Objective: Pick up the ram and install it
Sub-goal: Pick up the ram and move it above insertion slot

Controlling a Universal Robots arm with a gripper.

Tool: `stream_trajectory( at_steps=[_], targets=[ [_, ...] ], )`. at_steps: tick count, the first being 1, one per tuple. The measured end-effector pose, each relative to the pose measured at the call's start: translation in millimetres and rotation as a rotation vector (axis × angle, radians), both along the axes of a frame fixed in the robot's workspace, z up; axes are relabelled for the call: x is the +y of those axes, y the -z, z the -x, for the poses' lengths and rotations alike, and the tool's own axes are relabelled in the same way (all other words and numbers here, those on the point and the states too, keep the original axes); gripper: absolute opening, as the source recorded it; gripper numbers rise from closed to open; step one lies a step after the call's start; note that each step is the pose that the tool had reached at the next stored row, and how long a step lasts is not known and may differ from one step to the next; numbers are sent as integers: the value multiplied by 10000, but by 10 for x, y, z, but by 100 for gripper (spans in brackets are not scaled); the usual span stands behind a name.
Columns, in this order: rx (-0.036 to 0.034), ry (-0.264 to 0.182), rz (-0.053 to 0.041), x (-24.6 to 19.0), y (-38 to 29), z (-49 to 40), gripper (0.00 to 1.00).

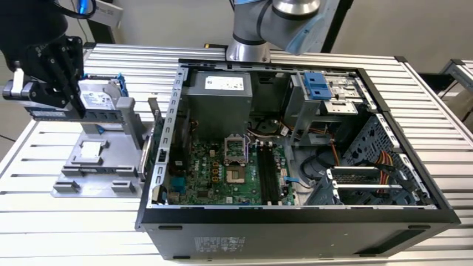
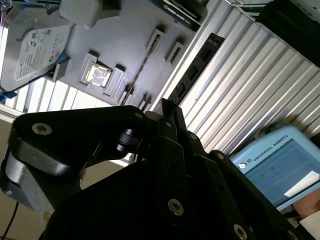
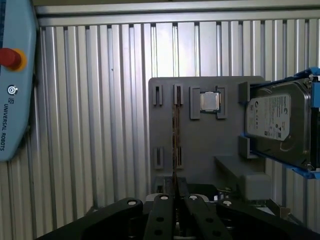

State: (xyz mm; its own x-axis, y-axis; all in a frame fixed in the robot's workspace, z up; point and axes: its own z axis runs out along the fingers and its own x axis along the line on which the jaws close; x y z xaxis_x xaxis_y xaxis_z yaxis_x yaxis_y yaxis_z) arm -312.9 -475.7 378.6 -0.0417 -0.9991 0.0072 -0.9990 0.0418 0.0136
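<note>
The ram [image 3: 175,135] stands on its edge in a slot of the grey fixture [image 3: 200,145], seen as a thin dark line next to a small square chip [image 3: 210,101]. It also shows as a thin line on the fixture in the second wrist view [image 2: 144,60]. My gripper [image 3: 175,186] hovers above the fixture, its black fingers [image 3: 161,210] pressed together and in line with the ram's edge, with a second ram in them. In the exterior view the gripper [image 1: 74,108] hangs at the far left, over the fixture [image 1: 96,166] and left of the open computer case [image 1: 296,138]. The motherboard's long black slots [image 1: 267,173] lie inside the case.
A silver hard drive [image 1: 96,101] with blue handles stands at the fixture's far end. The case holds a power supply [image 1: 221,97], a blue-tabbed drive cage [image 1: 318,88] and loose cables [image 1: 369,166]. A teach pendant [image 3: 15,80] lies on the ribbed metal table [image 3: 100,125].
</note>
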Motion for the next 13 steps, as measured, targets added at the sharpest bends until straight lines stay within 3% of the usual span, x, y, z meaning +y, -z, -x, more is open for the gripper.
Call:
stream_trajectory(
  at_steps=[13],
  targets=[
    [0,-8,-1,0,0,-108,0]
  ],
)
